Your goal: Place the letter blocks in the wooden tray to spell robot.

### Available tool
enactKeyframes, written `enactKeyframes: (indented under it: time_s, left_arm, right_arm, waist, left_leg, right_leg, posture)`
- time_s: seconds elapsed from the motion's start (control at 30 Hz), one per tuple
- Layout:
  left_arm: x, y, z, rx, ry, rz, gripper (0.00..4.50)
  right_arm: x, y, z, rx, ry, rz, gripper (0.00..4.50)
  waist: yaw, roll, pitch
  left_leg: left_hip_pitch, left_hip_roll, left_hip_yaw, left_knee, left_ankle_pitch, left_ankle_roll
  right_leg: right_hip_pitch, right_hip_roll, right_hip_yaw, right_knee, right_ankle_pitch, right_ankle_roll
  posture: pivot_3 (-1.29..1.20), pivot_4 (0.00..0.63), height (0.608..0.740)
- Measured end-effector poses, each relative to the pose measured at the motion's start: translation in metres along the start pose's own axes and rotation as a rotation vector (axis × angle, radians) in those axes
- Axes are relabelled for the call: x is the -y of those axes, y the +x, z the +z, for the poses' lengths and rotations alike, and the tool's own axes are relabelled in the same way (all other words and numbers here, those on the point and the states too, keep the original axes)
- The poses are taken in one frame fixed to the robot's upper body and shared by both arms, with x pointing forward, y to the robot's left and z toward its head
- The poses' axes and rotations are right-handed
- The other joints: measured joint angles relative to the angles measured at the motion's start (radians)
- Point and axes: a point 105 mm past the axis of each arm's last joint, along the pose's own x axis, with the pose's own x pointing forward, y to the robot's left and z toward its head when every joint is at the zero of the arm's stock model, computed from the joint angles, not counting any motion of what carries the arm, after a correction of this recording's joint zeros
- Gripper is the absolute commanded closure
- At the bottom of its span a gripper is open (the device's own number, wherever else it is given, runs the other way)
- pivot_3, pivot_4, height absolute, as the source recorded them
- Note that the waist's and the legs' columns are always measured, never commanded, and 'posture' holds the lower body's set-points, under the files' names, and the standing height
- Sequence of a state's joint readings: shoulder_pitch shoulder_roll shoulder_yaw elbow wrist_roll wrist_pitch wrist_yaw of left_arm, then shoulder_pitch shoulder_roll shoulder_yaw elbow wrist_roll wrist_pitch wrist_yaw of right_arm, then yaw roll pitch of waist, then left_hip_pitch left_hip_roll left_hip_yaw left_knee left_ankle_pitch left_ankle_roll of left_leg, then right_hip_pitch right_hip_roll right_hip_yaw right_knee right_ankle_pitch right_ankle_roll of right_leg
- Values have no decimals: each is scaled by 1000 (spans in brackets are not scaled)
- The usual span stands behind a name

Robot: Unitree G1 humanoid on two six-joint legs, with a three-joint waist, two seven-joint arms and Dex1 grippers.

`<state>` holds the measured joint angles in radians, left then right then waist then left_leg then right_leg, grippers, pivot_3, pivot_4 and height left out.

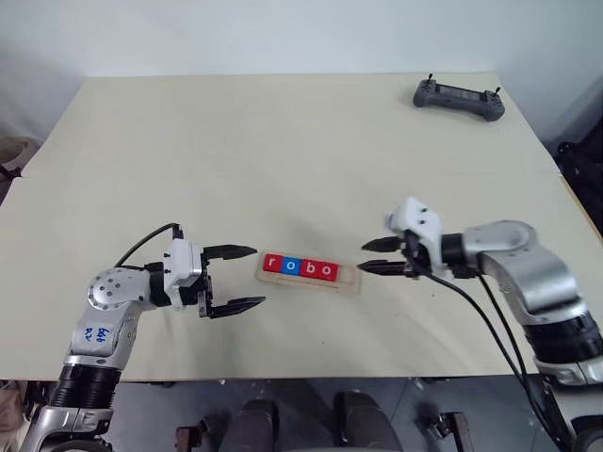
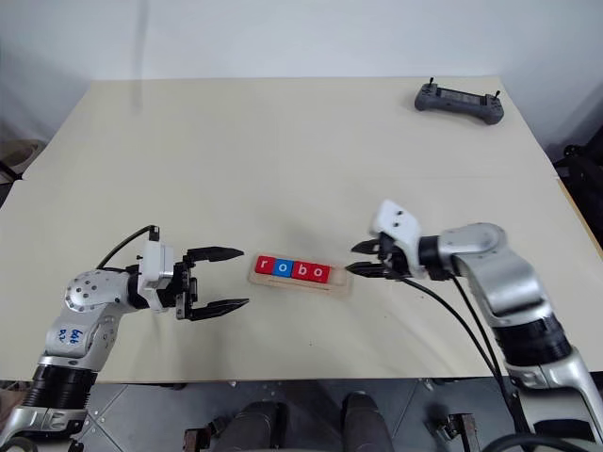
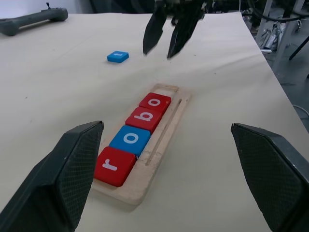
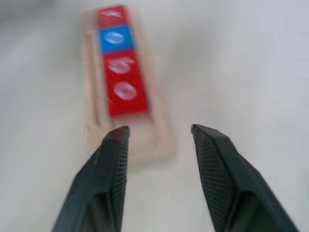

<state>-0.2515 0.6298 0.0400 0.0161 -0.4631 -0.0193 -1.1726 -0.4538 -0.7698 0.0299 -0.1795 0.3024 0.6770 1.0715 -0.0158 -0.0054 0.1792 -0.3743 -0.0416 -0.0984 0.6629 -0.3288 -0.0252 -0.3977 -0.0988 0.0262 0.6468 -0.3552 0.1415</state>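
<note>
Beige counter (image 1: 283,151) | pale wooden tray (image 1: 350,282) spells r-o-b-o | both jaws spread, empty | next: pinch small blue tile (image 3: 118,56) squarely — seat it flush after second o.

We see a pale, matt wooden tray (image 3: 166,133) holding smooth, glossy letter blocks (image 3: 136,138) on a matt cream surface (image 1: 283,151), with a ribbed black claw (image 4: 159,145) nearby.

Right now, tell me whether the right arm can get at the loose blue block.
Probably yes: the blue block lies alone on the table close to the right arm, whose jaws stand apart and empty.
</note>
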Motion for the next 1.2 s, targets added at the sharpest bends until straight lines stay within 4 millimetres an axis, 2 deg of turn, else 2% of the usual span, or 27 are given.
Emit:
enactKeyframes:
  time_s: [0.07,0.17,0.23,0.33,0.43,0.63,0.83,1.03,1.13,1.2]
  left_arm:
    - [0,0,0,0,0,-1,0]
    - [-1,1,1,3,4,-8,0]
    - [-2,2,0,5,1,-12,0]
    - [-4,4,-2,10,-13,-25,0]
    - [-7,7,-2,18,-10,-37,0]
    - [-12,10,-1,27,-6,-43,0]
    - [-13,11,0,29,2,-43,0]
    - [-14,10,1,30,5,-30,0]
    - [-14,10,0,30,-2,-22,0]
    - [-14,11,1,33,0,-21,0]
  right_arm:
    - [4,-13,-9,17,40,-77,1448]
    - [10,-33,-24,24,91,-202,391]
    - [11,-42,-31,29,113,-266,71]
    - [11,-56,-44,77,187,-386,71]
    - [8,-63,-46,128,193,-455,71]
    - [9,-70,-59,163,219,-571,71]
    - [17,-68,-51,193,188,-587,71]
    - [20,-43,-30,198,214,-519,71]
    - [36,-18,-11,189,285,-545,71]
    - [43,-7,-6,162,307,-577,71]
  waist:
    - [5,0,0]
    - [11,0,0]
    - [15,0,0]
    - [16,0,0]
    - [16,0,0]
    - [12,0,0]
    - [13,0,0]
    - [12,0,0]
    - [3,0,0]
    - [6,0,0]
  left_leg:
    - [0,0,1,0,0,0]
    - [0,0,1,0,0,0]
    - [0,0,1,0,0,0]
    - [0,-1,1,0,0,1]
    - [1,-1,1,1,0,1]
    - [2,-1,2,0,0,1]
    - [3,-1,2,0,1,1]
    - [3,0,2,0,1,1]
    - [3,0,2,0,1,0]
    - [2,1,0,-1,1,-1]
  right_leg:
    - [0,0,1,0,0,0]
    - [0,1,1,1,0,0]
    - [0,1,1,1,0,0]
    - [0,2,1,1,0,0]
    - [1,2,1,1,0,0]
    - [1,3,2,1,0,0]
    - [2,3,2,2,0,0]
    - [1,2,2,1,0,0]
    - [1,2,3,2,0,0]
    - [0,2,3,3,0,0]
  posture:
    - [0,150,740]
    - [0,150,740]
    - [0,150,740]
    - [0,150,740]
    - [0,150,740]
    - [0,150,740]
    - [0,150,740]
    - [0,150,740]
    - [0,150,740]
    - [0,150,740]
